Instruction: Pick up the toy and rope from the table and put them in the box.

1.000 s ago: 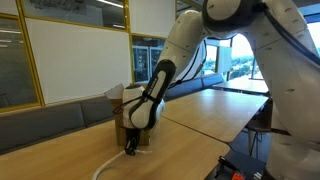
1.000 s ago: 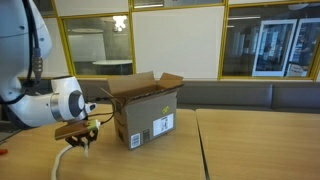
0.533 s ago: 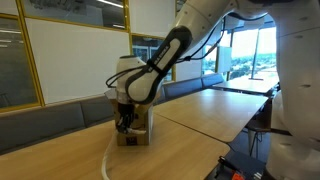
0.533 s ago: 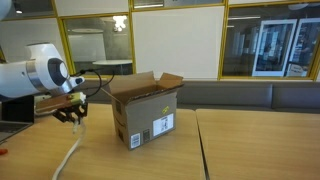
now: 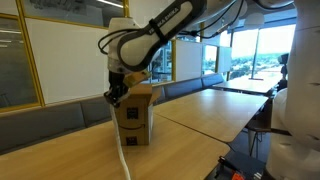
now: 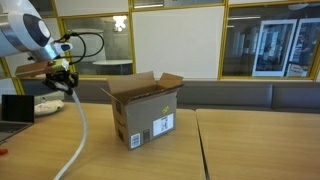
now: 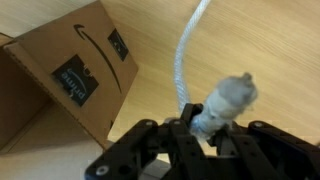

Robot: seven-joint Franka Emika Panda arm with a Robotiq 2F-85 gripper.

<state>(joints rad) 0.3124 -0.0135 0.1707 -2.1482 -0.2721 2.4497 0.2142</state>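
1. The rope [image 6: 84, 133] hangs by its top end from the claw, its long axis close to upright. It falls in a loose curve and its lower end lies on the table [image 6: 250, 145], beside the box [image 6: 140, 115] and clear of it.
2. In the wrist view the rope [image 7: 185, 50] runs from the claw away toward the tabletop. Its gripped end is a thicker, pale lump.
3. The claw [image 7: 203, 127] is pressed together, pinching that thick end of the rope between its dark fingers [image 7: 150, 140].
4. In both exterior views the claw [image 5: 114, 96] [image 6: 63, 80] is held high, about level with the box's open flaps and off to one side of it.
5. The box stands upright on the table with its flaps spread. One side carries a dark curved-arrow logo [image 7: 85, 42] and a dark printed square [image 7: 75, 82]. Another side bears a white sticker [image 6: 160, 125] with barcode-like marks, too small to read.
6. The arm [image 5: 165, 30] reaches in from above and bends down to the claw; the rope [image 5: 118, 145] hangs below it in front of the box [image 5: 135, 120].
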